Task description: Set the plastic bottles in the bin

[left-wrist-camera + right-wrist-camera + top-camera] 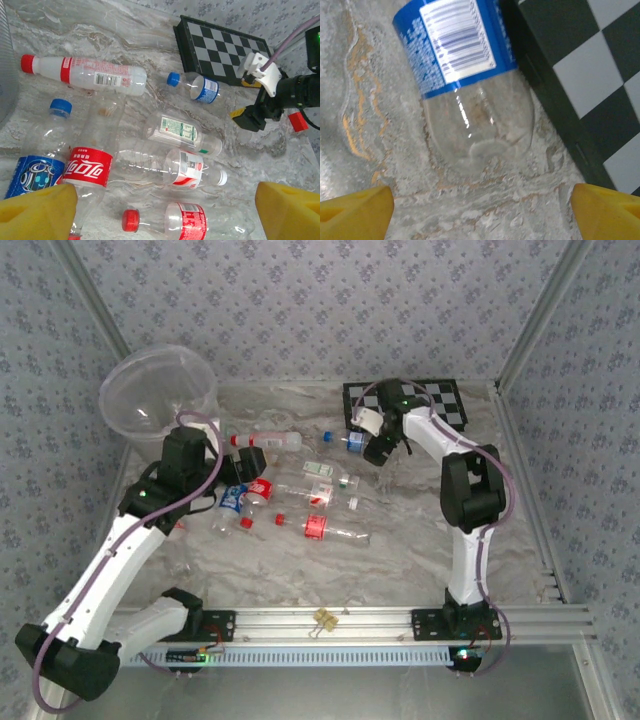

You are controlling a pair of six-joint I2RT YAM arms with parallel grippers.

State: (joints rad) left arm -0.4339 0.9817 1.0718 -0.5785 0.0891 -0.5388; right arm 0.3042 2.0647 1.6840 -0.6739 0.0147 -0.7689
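The bin (158, 390), a frosted round bucket, stands at the back left. Several plastic bottles lie on the marble table between the arms. Among them are a white one with a red cap (90, 75), a cola-label one (90, 165) and a red-label one (185, 220). My left gripper (165, 215) hovers open over that red-label bottle, holding nothing. My right gripper (480, 215) is open and low over the table. A blue-label bottle (465, 75) lies just ahead of its fingertips, its base toward them, with nothing between the jaws.
A black-and-white checkerboard (440, 400) lies at the back right, touching the blue-label bottle's side. A loose red block (297, 121) sits near the right gripper. An aluminium rail (330, 625) runs along the near edge, and patterned walls close in the back and sides.
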